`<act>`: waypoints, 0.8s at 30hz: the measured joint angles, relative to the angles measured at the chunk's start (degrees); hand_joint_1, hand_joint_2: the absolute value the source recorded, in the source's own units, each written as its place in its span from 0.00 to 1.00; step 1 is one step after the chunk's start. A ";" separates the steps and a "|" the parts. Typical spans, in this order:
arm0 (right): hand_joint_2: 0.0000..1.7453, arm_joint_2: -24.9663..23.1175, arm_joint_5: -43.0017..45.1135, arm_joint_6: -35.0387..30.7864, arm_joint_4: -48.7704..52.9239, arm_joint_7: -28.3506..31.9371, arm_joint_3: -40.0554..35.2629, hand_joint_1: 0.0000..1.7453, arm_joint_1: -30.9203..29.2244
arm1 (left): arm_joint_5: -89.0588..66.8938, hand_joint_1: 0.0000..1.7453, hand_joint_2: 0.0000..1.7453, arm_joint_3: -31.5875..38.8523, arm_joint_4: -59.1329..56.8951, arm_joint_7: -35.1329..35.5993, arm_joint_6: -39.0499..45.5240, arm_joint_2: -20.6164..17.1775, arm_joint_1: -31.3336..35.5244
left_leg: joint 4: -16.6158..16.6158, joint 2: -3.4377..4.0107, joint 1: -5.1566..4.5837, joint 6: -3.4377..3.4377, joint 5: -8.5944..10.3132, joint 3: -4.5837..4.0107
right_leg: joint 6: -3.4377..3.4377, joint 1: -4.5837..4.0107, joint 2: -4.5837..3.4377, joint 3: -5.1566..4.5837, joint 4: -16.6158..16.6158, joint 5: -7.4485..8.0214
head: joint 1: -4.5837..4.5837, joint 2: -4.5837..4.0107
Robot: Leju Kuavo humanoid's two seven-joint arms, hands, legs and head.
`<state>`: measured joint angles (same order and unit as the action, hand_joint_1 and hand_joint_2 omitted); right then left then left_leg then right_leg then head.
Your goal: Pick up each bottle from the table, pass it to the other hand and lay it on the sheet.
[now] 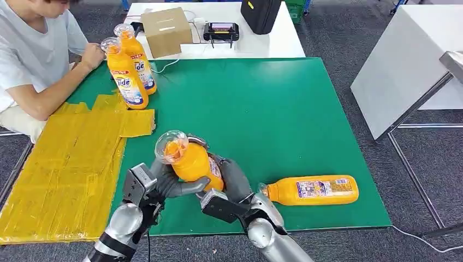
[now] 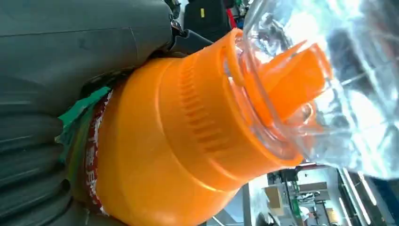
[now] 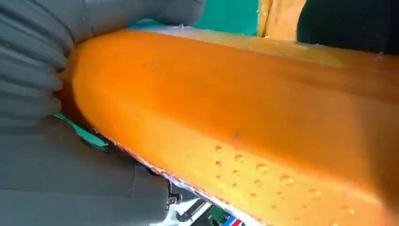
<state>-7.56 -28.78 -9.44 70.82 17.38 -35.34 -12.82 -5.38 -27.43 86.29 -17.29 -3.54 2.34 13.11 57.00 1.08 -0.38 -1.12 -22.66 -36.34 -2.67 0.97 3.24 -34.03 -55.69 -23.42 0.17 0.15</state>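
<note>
Both the left hand and the right hand clasp one orange bottle above the green desk, cap tilted up toward the yellow sheet, nearer the left hand.

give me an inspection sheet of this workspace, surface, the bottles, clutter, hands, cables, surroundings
Surface: green mat; yellow sheet at its left edge.
Job's things: held bottle above the mat; lying bottle near the front edge; two upright bottles at the back left.
Clutter: cardboard box, handheld device, black case on the white table.
Hands: left hand and right hand both grip the held bottle.
Cables: white cable by the box.
Surroundings: seated person; grey carpet.
</note>
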 measured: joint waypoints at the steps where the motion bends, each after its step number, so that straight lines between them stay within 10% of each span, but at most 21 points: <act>1: 1.00 0.02 0.96 -0.15 0.26 0.61 0.07 0.00 0.08 | -1.32 1.00 1.00 0.17 0.13 0.16 1.34 -0.02 0.01 | 0.00 0.00 0.00 0.00 0.00 0.01 | 0.00 0.00 0.00 -0.03 0.00 0.00 | 0.02 0.00; 6: 1.00 5.22 3.80 1.98 16.58 3.76 5.02 0.00 4.34 | -38.84 1.00 1.00 4.62 -1.50 8.90 22.66 -2.55 1.15 | 0.01 -0.01 -0.01 0.05 -0.09 -0.02 | -0.02 0.01 -0.03 -0.09 0.00 0.05 | 0.17 0.00; 24: 1.00 7.87 3.06 1.24 32.57 7.36 9.16 0.00 7.20 | -76.99 1.00 1.00 12.06 -27.46 26.59 26.18 -6.92 12.77 | 0.01 0.06 0.02 0.08 0.04 0.03 | 0.00 -0.01 -0.18 -0.08 -0.04 0.05 | 0.18 0.00</act>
<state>0.31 -25.72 -8.20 103.38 24.74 -26.19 -5.62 -82.37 -15.37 58.83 9.30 22.64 -4.59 25.88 57.01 1.14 -0.36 -1.04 -22.61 -36.32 -2.67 0.96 3.07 -34.11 -55.73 -23.38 0.35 0.15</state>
